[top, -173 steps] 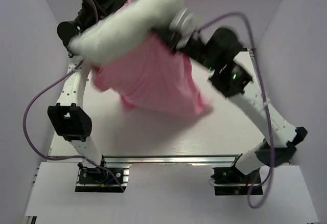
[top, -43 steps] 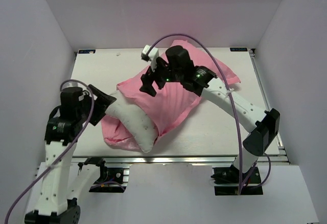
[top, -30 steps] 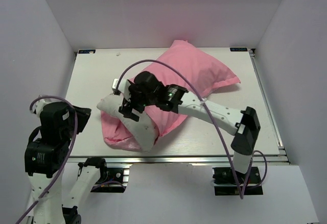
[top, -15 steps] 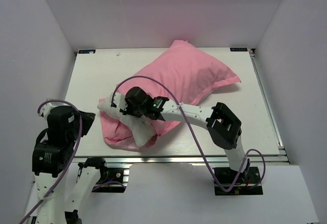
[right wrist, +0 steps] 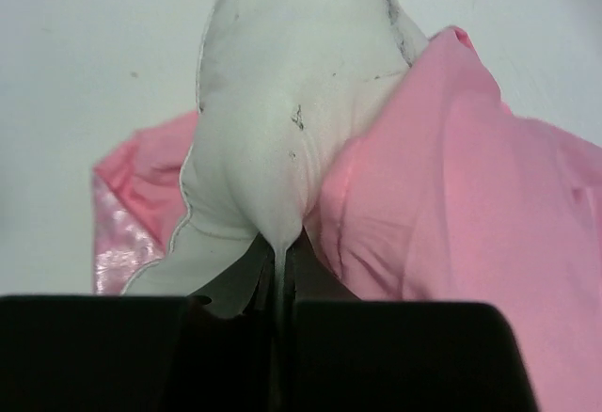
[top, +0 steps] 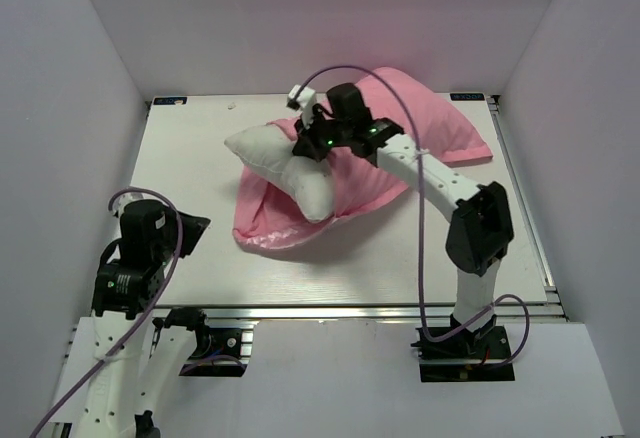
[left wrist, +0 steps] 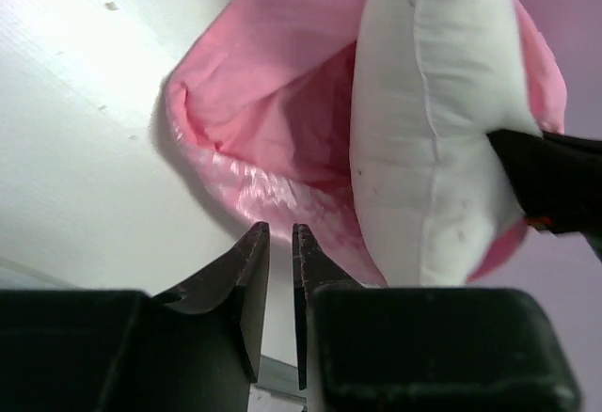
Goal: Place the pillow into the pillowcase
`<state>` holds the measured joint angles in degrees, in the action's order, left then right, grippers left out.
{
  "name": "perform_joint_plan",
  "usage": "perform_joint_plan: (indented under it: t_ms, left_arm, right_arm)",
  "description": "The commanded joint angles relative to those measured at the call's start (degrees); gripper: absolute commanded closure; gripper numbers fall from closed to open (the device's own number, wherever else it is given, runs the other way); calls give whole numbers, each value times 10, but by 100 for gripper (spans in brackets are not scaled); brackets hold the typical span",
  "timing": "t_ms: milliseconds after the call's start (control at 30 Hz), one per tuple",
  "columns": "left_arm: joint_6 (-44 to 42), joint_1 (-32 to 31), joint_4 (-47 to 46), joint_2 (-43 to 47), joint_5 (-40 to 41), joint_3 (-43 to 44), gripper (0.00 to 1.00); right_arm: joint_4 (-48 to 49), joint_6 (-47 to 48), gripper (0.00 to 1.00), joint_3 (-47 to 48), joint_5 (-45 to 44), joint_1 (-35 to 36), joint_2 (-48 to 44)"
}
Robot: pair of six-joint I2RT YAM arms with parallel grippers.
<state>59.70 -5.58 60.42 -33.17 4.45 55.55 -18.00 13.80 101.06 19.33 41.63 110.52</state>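
left gripper point(left wrist: 279, 235): backed off to the near-left, clear of the fabric; jaws nearly together with a thin gap, nothing in them
pillowcase point(top: 445, 128): dragged from near-left toward mid-rear of the table point(top: 190, 138); mouth gapes toward the left arm, unheld
pillow point(top: 275, 153): part inside the pillowcase, white end sticking out, raised over the mouth
right gripper point(right wrist: 279, 247): went from wide apart to clenched on the pillow's seam edge
meaning: roughly half in; with the mouth unheld, a push likely slides the whole bundle

No legible text on pillow point(top: 275, 153), pillowcase point(top: 430, 133); stickers point(top: 170, 101) at table point(top: 200, 168) far corners too small to read.
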Motion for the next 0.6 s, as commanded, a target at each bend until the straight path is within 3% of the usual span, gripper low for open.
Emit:
perform_joint_plan:
  t_ms: [0, 233, 333, 567]
  left_arm:
    - [0, 0, -128, -20, -67, -47, 73]
    - [-8, -2, -340, -139, -168, -108, 73]
    - [-5, -25, -417, -188, -198, -108, 66]
    - [-6, -144, -389, -329, -134, -60, 56]
  right_arm:
    - [24, -30, 100, -9, 155, -21, -83]
    - [39, -83, 100, -24, 187, -52, -87]
    - [40, -99, 100, -29, 183, -59, -86]
    - [53, -131, 100, -31, 171, -65, -76]
